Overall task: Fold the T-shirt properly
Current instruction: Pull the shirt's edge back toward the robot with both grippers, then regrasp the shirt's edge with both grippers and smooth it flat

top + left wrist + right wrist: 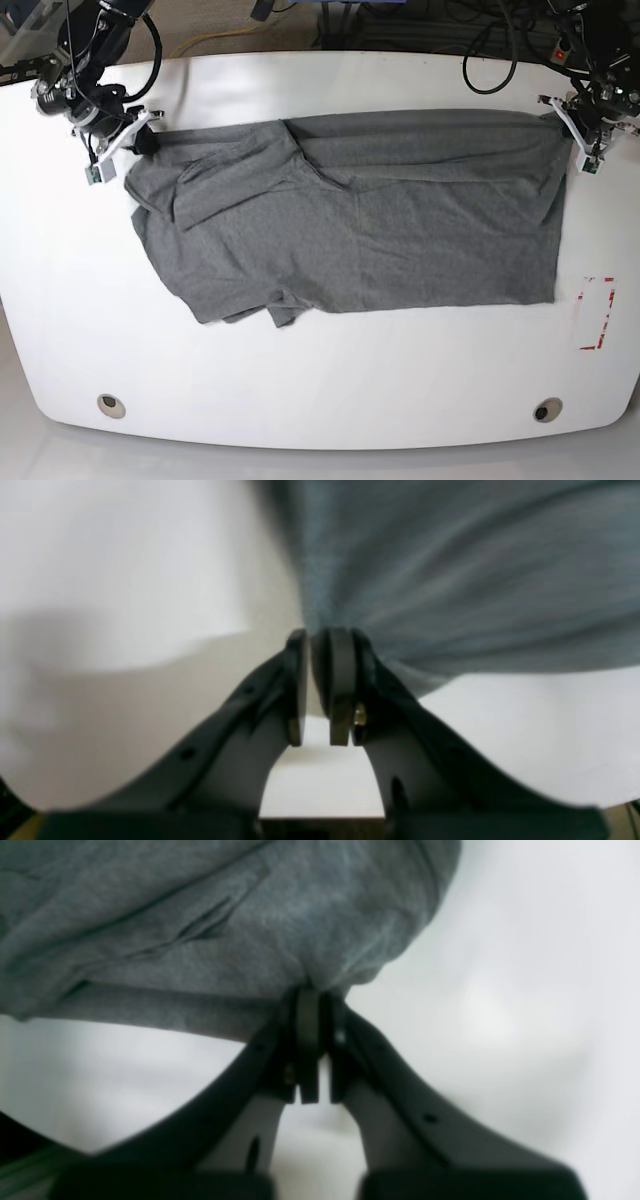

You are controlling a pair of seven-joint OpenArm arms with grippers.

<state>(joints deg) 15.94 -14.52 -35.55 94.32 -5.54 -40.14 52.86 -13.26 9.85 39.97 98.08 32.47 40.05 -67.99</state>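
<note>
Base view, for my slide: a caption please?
Two grippers pinch the grey T-shirt's far corners on the white table.

Heather-grey T-shirt, white table

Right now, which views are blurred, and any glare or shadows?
Left wrist: T-shirt streaked with motion blur, soft shadow on the table. Right wrist: soft all over, table washed out bright. Base: sharp, evenly lit, no glare.

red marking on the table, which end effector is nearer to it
Left. The left end effector grips the T-shirt corner above the red marking; the right end effector is across the table.
</note>
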